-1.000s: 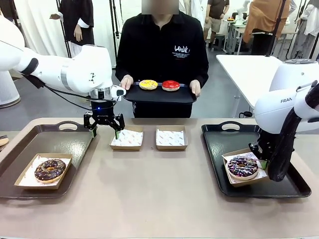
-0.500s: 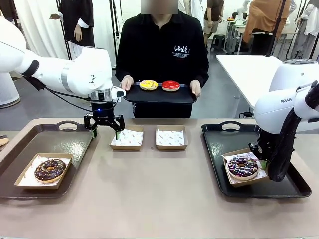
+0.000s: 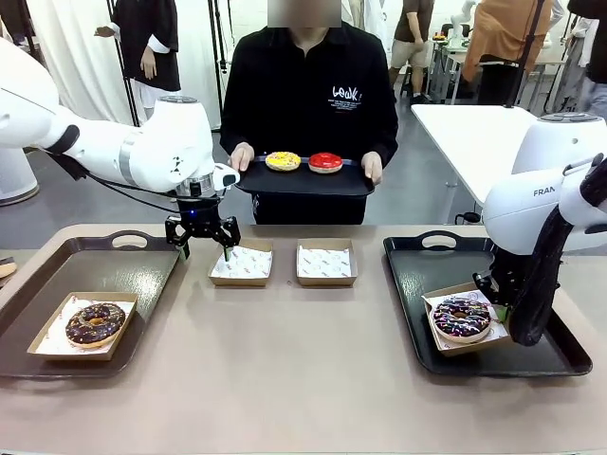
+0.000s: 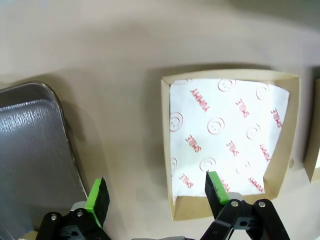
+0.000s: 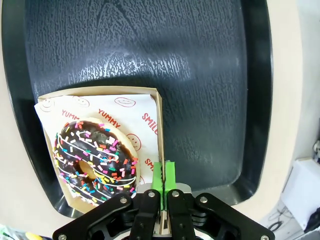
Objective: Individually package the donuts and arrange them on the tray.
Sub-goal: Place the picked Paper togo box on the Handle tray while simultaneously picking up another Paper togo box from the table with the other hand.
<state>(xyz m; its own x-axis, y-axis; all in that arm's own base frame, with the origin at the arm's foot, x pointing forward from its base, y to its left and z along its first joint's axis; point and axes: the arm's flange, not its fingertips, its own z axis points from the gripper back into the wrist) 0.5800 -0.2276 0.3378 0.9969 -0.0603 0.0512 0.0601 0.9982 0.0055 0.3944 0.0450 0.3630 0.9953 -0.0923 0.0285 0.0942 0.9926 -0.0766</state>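
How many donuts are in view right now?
4: chocolate donut boxed on the left tray, sprinkled donut boxed on the right tray; yellow donut and red donut on the person's tray. None looks hidden.

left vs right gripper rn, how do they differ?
Jaws: the left gripper is open and holds nothing. The right gripper is shut, apparently pinching the side wall of the sprinkled donut's box.
Place: the left gripper hangs over the table at the edge of an empty paper-lined box. The right gripper sits low over the right tray.
Shared: both point downward.
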